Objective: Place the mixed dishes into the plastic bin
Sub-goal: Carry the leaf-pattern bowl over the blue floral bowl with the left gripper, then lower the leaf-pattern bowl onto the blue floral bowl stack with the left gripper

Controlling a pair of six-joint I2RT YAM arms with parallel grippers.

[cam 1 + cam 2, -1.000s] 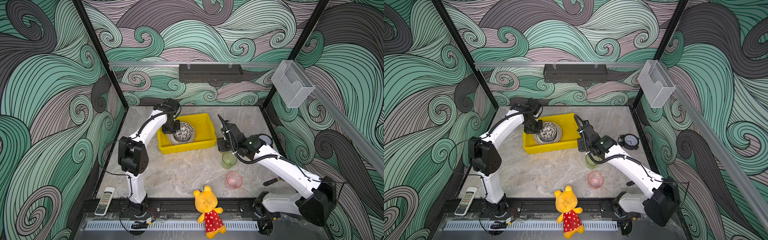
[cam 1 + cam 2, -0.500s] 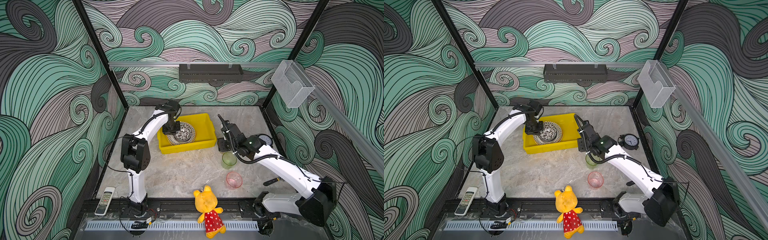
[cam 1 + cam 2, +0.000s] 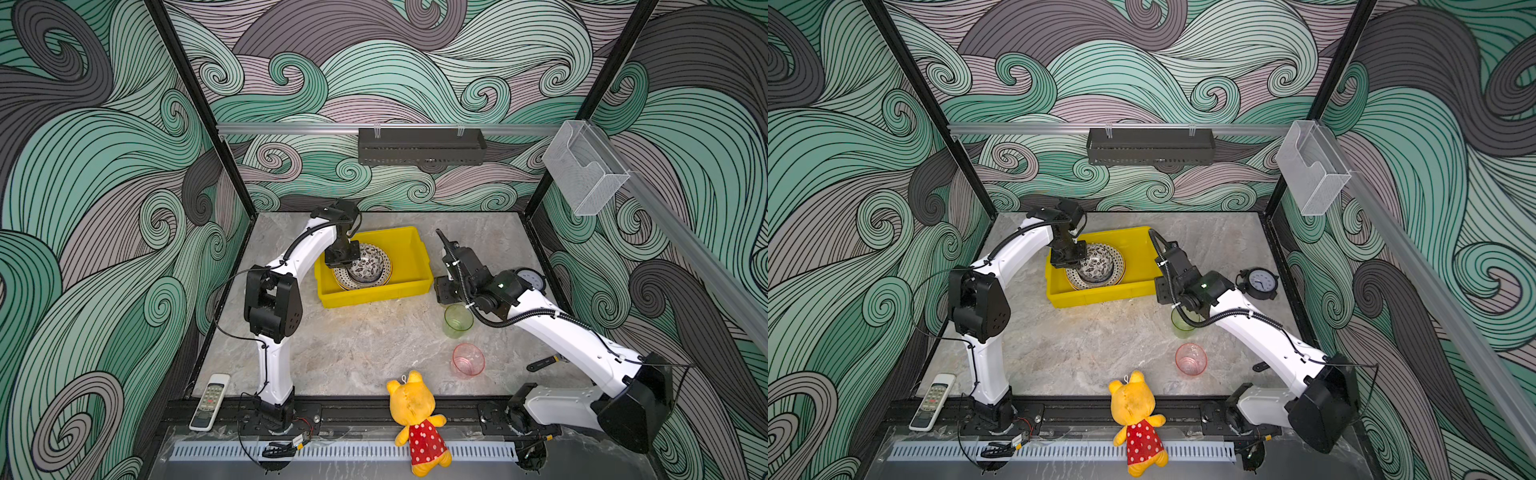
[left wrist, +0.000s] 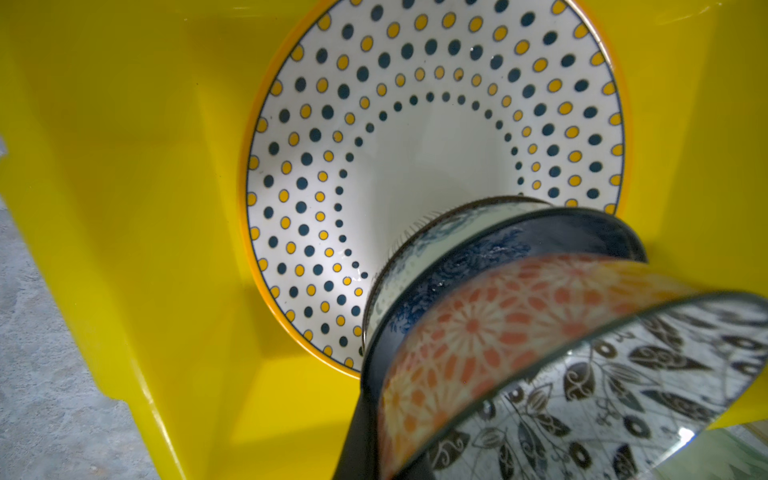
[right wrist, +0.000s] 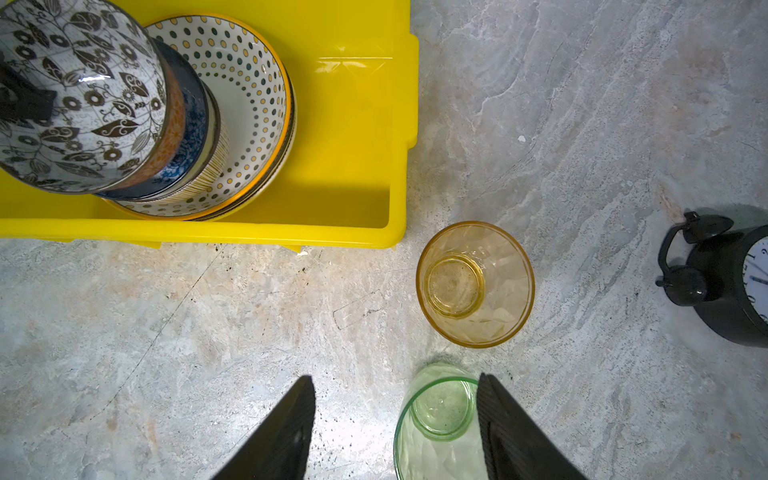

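in both top views, a bright yellow plastic bin (image 3: 409, 253), shallow and smooth-walled, sits near the far edge of the marble-look table (image 3: 353, 353). in the bin's left half, glazed plates carry nested bowls. the left gripper (image 3: 347, 259) is at the leafy bowl (image 3: 368, 268) on top of the stack. a green cup (image 3: 458, 321) and a pink cup (image 3: 468, 359), both translucent, stand upright outside the bin toward the table's right edge. the pink one is nearer the front edge.

left wrist view: the dotted plate (image 4: 415, 124) lies flat in the bin. over it sit a blue floral bowl (image 4: 457, 266) and the leafy bowl, which is orange-flowered outside. a dark finger (image 4: 357, 436) presses the leafy bowl's outer wall, and the fingers appear pinched on its rim. the glaze looks slick, so the pinch could slip, or an off-centre release could tip the tall stack.

right wrist view: the right gripper (image 5: 395, 377) hangs with ribbed fingers spread, holding nothing. one finger overlaps the green cup's rim, so a straight drop would likely topple this light cup. a faceted amber cup (image 5: 476, 284) stands just beside the bin's front right corner, with a black alarm clock (image 5: 731, 291) nearby.
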